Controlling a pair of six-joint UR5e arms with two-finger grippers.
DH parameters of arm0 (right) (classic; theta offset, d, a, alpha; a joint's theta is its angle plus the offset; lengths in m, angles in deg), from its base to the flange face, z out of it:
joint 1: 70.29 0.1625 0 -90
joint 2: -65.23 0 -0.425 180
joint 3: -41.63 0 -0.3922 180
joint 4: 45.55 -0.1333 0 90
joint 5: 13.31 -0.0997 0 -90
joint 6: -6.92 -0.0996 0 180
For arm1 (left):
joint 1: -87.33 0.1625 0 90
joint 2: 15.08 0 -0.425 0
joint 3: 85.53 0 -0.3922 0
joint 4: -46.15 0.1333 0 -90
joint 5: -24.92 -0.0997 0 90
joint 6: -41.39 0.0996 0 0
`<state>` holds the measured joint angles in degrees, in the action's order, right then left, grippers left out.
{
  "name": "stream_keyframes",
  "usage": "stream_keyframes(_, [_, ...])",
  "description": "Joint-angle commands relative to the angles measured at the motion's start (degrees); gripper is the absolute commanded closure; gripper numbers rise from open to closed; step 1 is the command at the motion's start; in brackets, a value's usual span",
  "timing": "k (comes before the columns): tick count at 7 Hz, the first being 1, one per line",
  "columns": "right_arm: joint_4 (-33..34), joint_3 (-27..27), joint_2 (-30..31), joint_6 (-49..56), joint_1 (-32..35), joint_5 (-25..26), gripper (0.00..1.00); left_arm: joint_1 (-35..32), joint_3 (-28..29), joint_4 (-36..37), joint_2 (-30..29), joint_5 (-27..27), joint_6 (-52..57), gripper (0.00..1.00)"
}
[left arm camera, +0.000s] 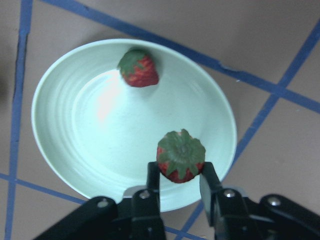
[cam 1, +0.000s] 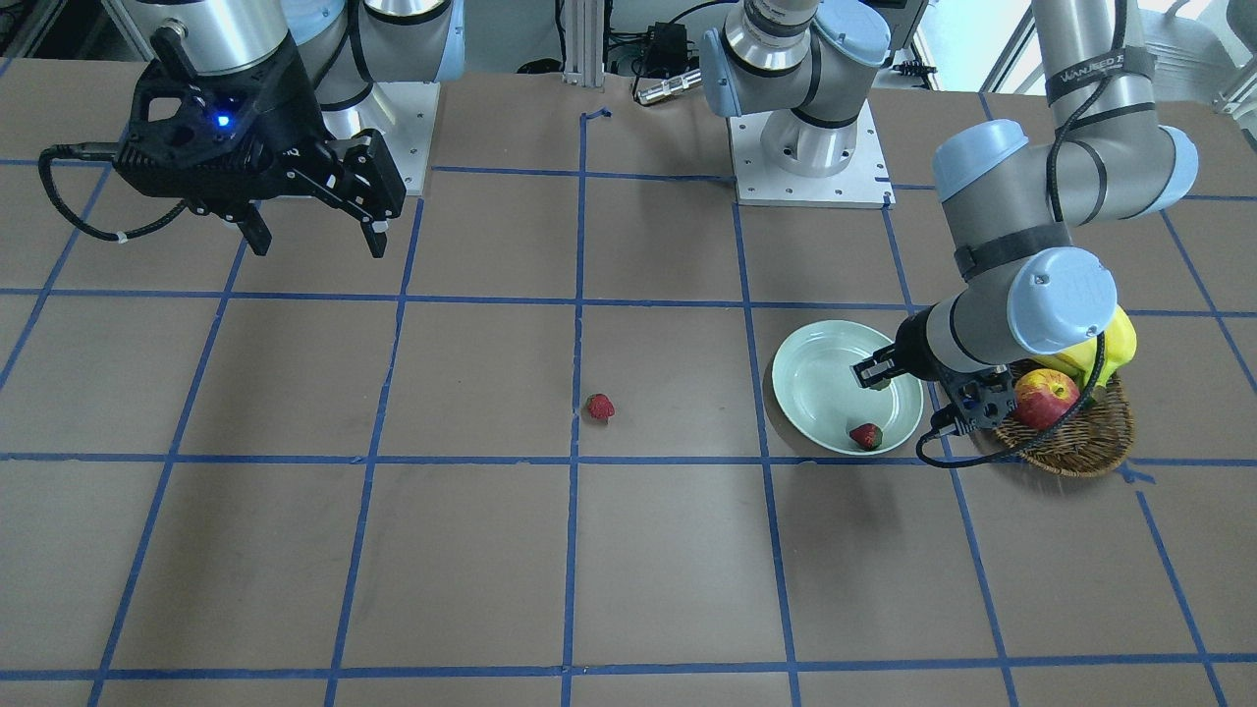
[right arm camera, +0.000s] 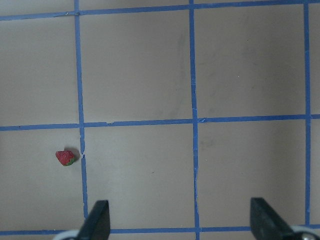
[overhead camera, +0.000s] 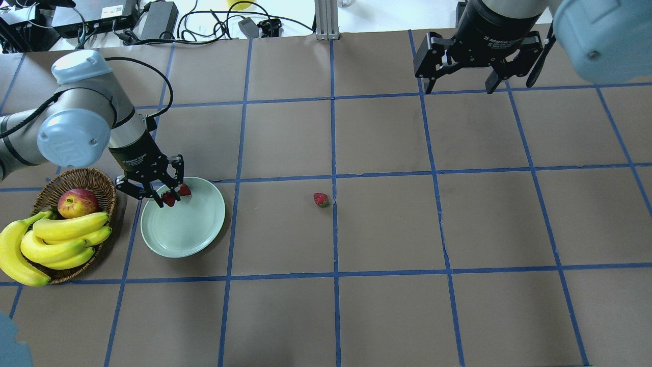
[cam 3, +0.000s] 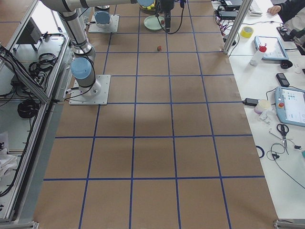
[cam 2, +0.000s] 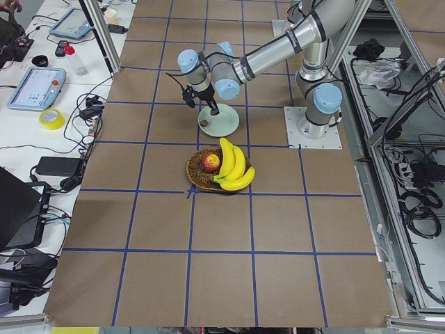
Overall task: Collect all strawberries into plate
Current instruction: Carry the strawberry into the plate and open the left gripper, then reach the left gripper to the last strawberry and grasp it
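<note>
Strawberries number three, each a small red, dimpled cone with a green leafy cap. One strawberry [left arm camera: 180, 162] sits cap-up, pinched between the black fingers of the left gripper [left arm camera: 181, 176], over the inner slope of the plate [left arm camera: 75, 130] near its rim; whether it touches the plate cannot be told. A second strawberry [left arm camera: 138, 68] lies on its side inside the plate, close to the opposite rim. A third strawberry [overhead camera: 321, 199] lies on the table [overhead camera: 387, 229], just beside a line of blue tape [overhead camera: 333, 153] and well apart from the plate, with open surface all around it. The plate is round, shallow, smooth and glossy pale mint, with faint concentric rings and a raised edge. The table is matte brown, ruled into squares by the tape. Just beside the plate stands an oval brown wicker basket [overhead camera: 102, 183] holding a red-yellow apple [overhead camera: 77, 202] and curved yellow bananas [overhead camera: 66, 234]. The right gripper [overhead camera: 461, 89] hangs empty with its jaws spread wide, far from everything. White lettering on its body and on a strap of the left arm is too small to read surely.
</note>
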<state>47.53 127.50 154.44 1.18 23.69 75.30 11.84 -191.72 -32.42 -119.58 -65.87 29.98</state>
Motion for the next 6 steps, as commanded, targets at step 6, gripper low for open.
stream_keyframes(6, [0.0, 0.0, 0.09, -0.41, -0.03, 0.07, 0.0, -15.36, 3.54, 10.53, -1.66, 16.3, -9.91, 0.0])
